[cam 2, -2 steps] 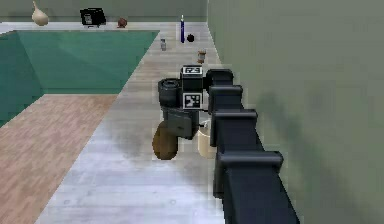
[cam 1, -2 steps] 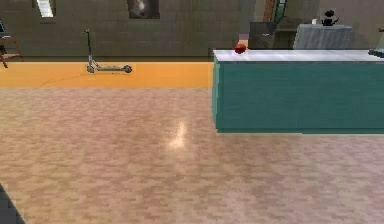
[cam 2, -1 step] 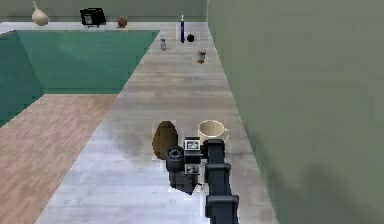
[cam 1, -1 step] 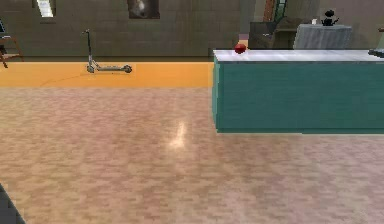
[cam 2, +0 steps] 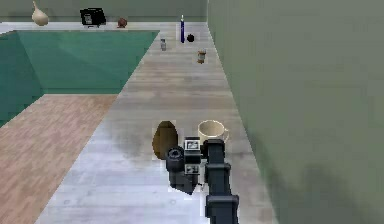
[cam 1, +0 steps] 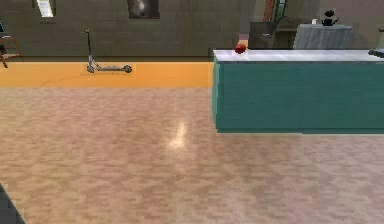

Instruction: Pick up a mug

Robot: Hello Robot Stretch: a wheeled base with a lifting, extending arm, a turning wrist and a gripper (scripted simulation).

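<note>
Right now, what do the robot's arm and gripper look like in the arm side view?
The arm is a dark square bar. At its far end sit two small white squares with black marks, beside the gripper, a dark body with two thin fingers.

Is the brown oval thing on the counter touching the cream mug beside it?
Apart. In the arm side view, a strip of pale countertop shows between the brown oval thing and the mug.
</note>
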